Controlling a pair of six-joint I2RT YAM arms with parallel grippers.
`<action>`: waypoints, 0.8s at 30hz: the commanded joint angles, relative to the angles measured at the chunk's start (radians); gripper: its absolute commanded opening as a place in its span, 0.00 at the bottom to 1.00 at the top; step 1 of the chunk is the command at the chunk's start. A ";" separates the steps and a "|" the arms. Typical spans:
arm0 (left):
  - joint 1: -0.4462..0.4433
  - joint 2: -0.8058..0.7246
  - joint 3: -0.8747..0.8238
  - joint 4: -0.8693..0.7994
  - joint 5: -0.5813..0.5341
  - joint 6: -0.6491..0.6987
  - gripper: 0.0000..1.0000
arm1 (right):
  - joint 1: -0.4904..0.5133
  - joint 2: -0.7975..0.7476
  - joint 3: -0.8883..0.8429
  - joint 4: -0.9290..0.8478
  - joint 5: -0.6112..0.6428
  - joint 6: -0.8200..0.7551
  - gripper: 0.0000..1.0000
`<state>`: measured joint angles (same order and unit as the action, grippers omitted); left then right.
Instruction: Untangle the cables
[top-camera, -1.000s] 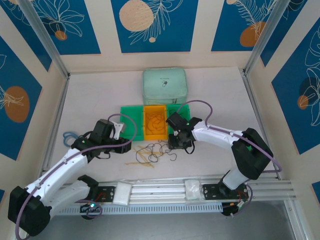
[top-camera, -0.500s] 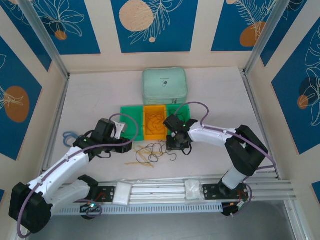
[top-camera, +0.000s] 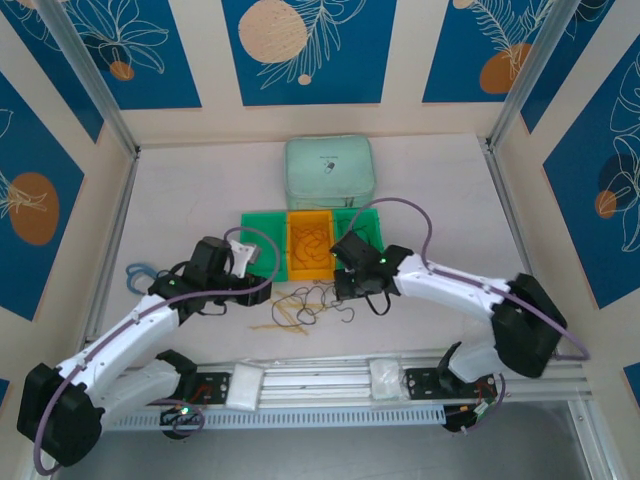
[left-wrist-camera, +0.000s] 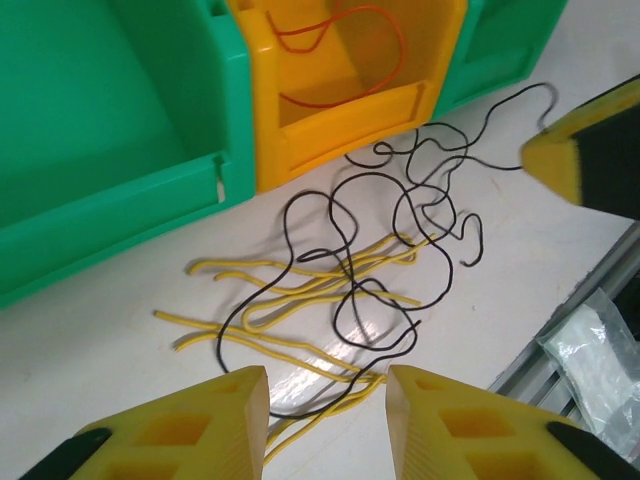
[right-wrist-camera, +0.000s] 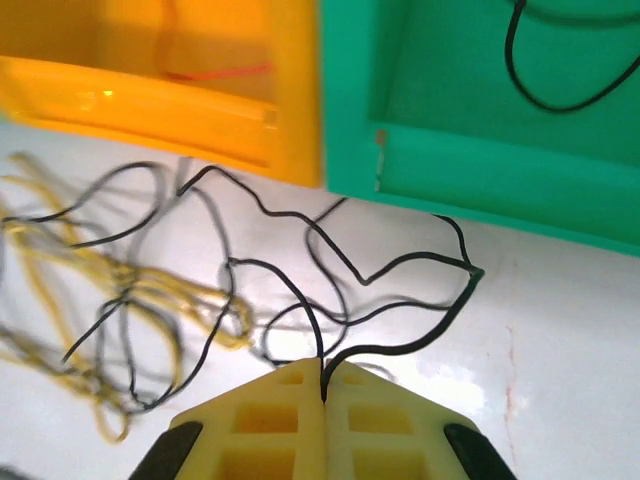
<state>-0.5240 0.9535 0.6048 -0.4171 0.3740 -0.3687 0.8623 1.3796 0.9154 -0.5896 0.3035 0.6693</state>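
Looking down your right wrist camera, you had the right gripper (right-wrist-camera: 323, 375) clamped, its two yellow fingers (right-wrist-camera: 250, 425) pressed together with a black cable (right-wrist-camera: 400, 349) pinched between their tips. From that pinch the wire ran out ahead of the gripper in loose loops over the white table (right-wrist-camera: 570, 330), reaching towards the front wall of the orange bin (right-wrist-camera: 150, 100) ahead on its left and of the green bin (right-wrist-camera: 480, 160) ahead on its right. To the left of the fingers the black loops crossed a bunch of yellow cables (right-wrist-camera: 215, 300) lying flat on the table. An orange-red cable (right-wrist-camera: 220, 73) lay inside the orange bin, and a second black cable (right-wrist-camera: 560, 107) curved across the floor of the green bin.

Your left gripper (left-wrist-camera: 328, 385) stood partly open with nothing held between its fingers. Just ahead of its tips lay the same tangle, black loops over yellow strands, and a yellow strand ran on under the gap between the fingers. The tips were well above the table. Beyond the tangle, ahead and to the right of that gripper, one fingertip of your right gripper showed at the end of the black wire. From above, the two grippers faced each other with the tangle between them.
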 joint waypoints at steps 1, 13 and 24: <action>-0.048 0.015 -0.004 0.072 0.027 -0.017 0.36 | 0.024 -0.108 0.057 -0.102 0.074 -0.062 0.00; -0.140 0.149 0.036 0.177 0.009 -0.036 0.36 | 0.058 -0.353 0.243 -0.155 0.123 -0.224 0.00; -0.149 0.135 0.048 0.158 -0.035 -0.048 0.35 | -0.001 -0.330 0.375 -0.136 0.164 -0.374 0.00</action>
<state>-0.6643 1.1088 0.6182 -0.2684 0.3580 -0.4038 0.8883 1.0286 1.2625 -0.7258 0.4465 0.3599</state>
